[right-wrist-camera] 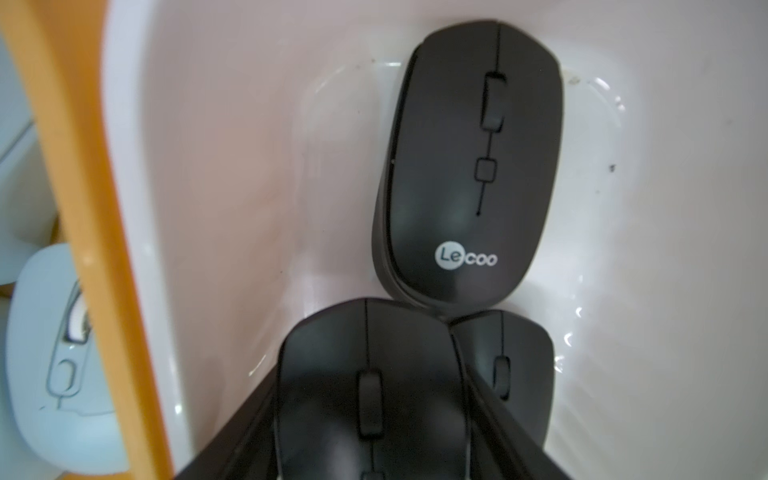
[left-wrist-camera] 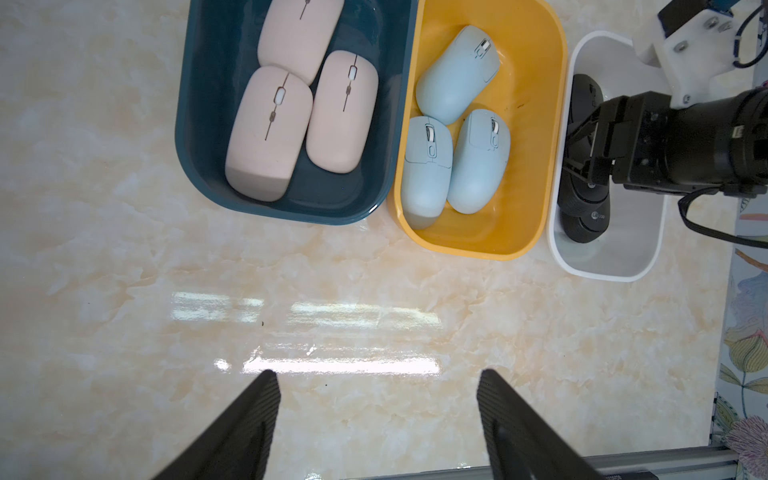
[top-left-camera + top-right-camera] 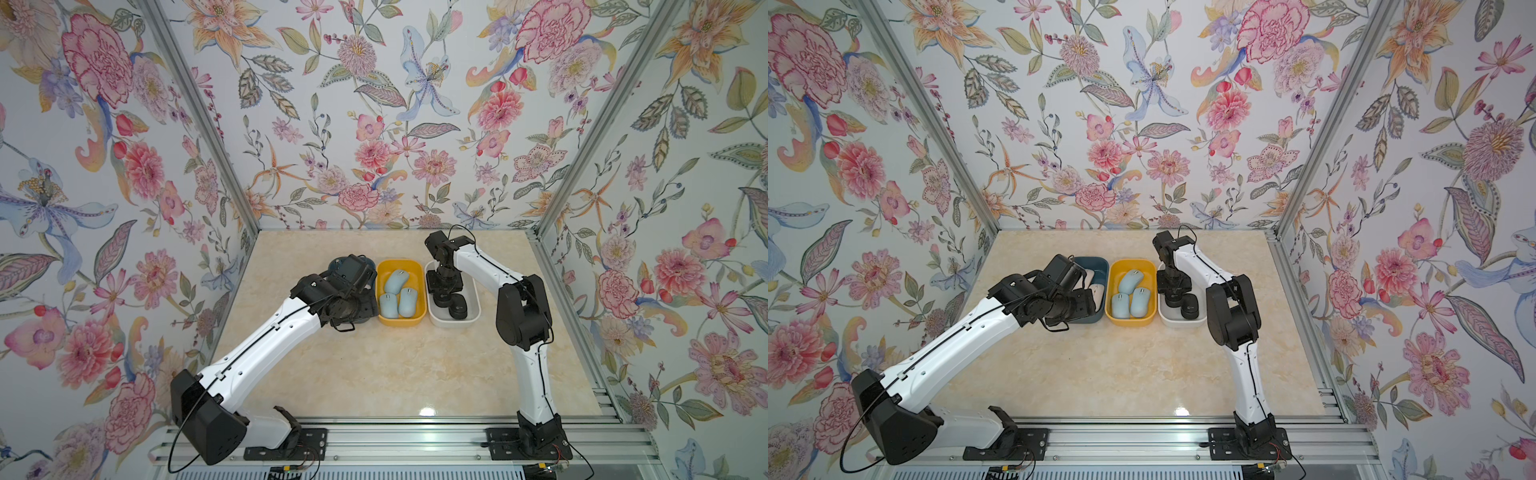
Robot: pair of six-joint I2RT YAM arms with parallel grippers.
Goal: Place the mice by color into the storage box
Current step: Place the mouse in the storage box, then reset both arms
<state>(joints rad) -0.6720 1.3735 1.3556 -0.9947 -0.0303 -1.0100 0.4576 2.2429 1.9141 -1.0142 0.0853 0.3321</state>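
Marble tabletop [image 3: 374, 365], blue bin [image 3: 336, 263] mostly behind spread left hand [image 2: 378, 376], right hand [image 2: 578, 151] tight on black mouse [image 1: 365, 357]

Both top views look steeply down from high above the front rail [image 3: 415, 432] toward the back wall [image 3: 374, 124], far enough to hold the whole worktop [image 3: 374, 365]; they share nearly the same scene, slightly shifted sideways. The left wrist camera looks down from mid height, past its own fingers [image 2: 245, 428], onto the blue bin [image 2: 199, 124], yellow bin [image 2: 536, 124] and white bin [image 2: 615, 257]. The right wrist camera sits very near inside the white bin, over a black mouse [image 1: 365, 395]; both wrist views share the yellow bin's wall.
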